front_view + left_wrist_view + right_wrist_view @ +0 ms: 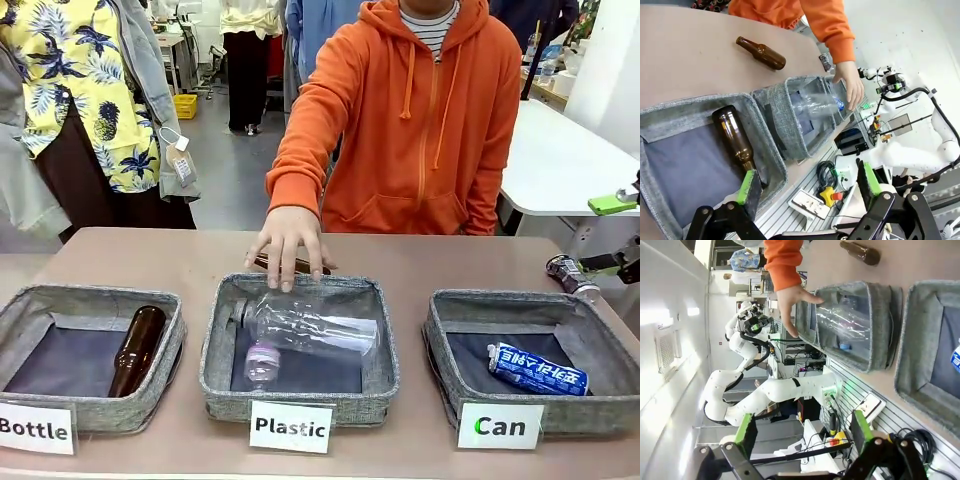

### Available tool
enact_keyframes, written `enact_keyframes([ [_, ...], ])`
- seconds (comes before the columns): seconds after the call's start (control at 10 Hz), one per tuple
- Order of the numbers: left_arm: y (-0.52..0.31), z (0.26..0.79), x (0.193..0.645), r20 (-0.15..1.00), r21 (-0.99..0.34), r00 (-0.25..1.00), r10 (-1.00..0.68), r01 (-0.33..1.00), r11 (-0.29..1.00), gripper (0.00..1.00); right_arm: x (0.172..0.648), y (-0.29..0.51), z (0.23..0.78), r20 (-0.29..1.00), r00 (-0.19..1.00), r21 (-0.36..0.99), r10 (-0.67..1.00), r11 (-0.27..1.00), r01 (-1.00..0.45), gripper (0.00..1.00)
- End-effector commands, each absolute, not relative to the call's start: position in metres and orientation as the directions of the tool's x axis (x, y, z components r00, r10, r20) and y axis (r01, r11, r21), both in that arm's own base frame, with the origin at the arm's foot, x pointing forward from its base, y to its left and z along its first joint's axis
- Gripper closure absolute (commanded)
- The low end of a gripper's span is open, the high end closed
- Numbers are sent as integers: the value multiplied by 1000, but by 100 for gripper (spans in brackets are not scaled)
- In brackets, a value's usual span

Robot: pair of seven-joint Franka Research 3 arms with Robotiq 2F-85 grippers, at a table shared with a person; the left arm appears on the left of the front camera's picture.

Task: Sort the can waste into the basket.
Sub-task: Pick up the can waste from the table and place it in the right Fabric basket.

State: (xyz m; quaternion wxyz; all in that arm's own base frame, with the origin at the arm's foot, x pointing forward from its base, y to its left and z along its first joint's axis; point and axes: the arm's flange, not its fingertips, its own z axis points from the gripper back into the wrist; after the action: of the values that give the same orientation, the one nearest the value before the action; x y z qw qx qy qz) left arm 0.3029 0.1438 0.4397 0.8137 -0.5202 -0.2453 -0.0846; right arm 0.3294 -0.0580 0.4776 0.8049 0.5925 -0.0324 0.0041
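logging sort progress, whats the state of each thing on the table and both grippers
blue can: lying in the Can basket
black can: on the table, outside it
clear plastic bottle: lying in Plastic basket
brown bottle: lying in Bottle basket
second brown bottle: lying on the table
left gripper: fingers open, empty
right gripper: fingers open, empty

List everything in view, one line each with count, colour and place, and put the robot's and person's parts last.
Bottle basket: one, grey, left
Plastic basket: one, grey, middle
Can basket: one, grey, right
brown glass bottle: one, in the Bottle basket
second brown glass bottle: one, on the table behind the Plastic basket
clear plastic bottles: apparently two, in the Plastic basket
blue can: one, in the Can basket
black can: one, on the table beyond the Can basket
person's hand: one, orange sleeve, fingers in the air above the Plastic basket
left tool: open, green pads, near the Bottle basket
right tool: open, green pads, by the table's right side
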Motion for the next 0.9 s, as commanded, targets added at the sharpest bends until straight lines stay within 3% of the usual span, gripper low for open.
enact_keyframes([
  [0.0,143,441,303,487,-812,864,129,394,430,0,330,-57,479,63,998,958,-30,284,-52,0],
  [0.2,143,441,303,487,-812,864,129,394,430,0,329,-58,478,57,998,954,-32,298,-45,0],
  [0.3,143,441,303,487,-812,864,129,394,430,0,342,-53,484,116,983,817,-143,576,-13,0],
  [0.4,143,441,303,487,-812,864,129,394,430,0,357,-63,490,155,948,579,-280,803,142,0],
  [0.6,143,441,303,487,-812,864,129,394,430,0,376,-93,496,266,838,280,-477,870,406,0],
  [0.8,143,441,303,487,-812,864,129,394,430,0,385,-109,508,482,730,149,-484,867,475,0],
])
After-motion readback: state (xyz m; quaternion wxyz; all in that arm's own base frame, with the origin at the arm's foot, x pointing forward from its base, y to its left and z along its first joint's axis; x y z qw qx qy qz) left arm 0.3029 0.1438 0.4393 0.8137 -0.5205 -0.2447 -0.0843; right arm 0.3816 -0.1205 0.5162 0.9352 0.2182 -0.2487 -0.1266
